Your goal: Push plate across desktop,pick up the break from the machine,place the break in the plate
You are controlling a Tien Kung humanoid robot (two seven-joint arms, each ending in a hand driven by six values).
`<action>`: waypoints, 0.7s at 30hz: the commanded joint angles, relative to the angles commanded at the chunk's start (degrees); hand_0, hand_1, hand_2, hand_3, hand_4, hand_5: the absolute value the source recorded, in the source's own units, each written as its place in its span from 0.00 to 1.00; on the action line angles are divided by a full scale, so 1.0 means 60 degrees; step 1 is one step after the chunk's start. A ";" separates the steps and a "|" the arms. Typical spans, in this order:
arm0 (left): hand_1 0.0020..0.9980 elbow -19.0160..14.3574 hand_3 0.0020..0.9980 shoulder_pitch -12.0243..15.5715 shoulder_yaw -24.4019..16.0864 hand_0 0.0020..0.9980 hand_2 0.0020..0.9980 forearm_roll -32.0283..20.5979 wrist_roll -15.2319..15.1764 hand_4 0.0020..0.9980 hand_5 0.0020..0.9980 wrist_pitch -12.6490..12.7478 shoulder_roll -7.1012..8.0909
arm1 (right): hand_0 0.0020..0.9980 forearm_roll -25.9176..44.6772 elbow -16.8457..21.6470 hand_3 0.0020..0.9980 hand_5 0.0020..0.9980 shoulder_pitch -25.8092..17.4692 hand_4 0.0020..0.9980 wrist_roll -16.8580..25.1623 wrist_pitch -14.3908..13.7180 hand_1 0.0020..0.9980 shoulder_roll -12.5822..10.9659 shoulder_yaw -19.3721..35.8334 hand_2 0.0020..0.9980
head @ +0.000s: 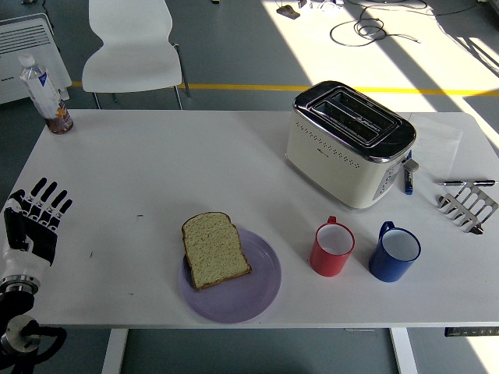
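The slice of bread (215, 249) lies flat on the purple plate (261, 288) near the counter's (156, 171) front edge, well to the right of the left hand (35, 222), whose fingers (48, 195) are spread and hold nothing.

The toaster (350, 142) at upper right has a glossy cream shell with a mirror-bright chrome top, and the small rack (468, 207) at the right edge looks like bare metal wire. The purple plate (231, 276) at lower centre is smooth with a soft sheen, and the bread (213, 248) on it is porous and rough. The counter (156, 171) is matt white, and the red mug (333, 249) and blue mug (394, 252) look glazed and shiny.
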 joint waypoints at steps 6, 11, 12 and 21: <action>0.80 0.0005 0.79 -0.0061 0.0010 0.80 0.84 -0.0016 0.0011 0.46 1.00 0.0007 0.0038 | 0.87 -0.0037 -0.0055 0.84 0.66 0.0059 0.58 -0.0053 0.0079 0.82 0.0030 0.0021 0.87; 0.80 0.0017 0.79 -0.0133 -0.0026 0.80 0.84 -0.0027 0.0015 0.46 1.00 0.0039 0.0067 | 0.87 -0.0095 -0.0090 0.84 0.66 0.0161 0.58 -0.0148 0.0214 0.82 0.0074 -0.0017 0.87; 0.80 0.0012 0.80 -0.0141 -0.0044 0.80 0.85 -0.0028 0.0008 0.46 1.00 0.0046 0.0069 | 0.89 -0.0096 -0.0085 0.85 0.67 0.0178 0.59 -0.0147 0.0253 0.84 0.0071 -0.0045 0.88; 0.80 -0.0027 0.80 0.0005 -0.0048 0.80 0.85 -0.0016 0.0056 0.47 1.00 0.0039 0.0083 | 0.89 -0.0037 -0.0158 0.85 0.67 0.0013 0.59 -0.0145 0.0328 0.84 0.0084 -0.0146 0.88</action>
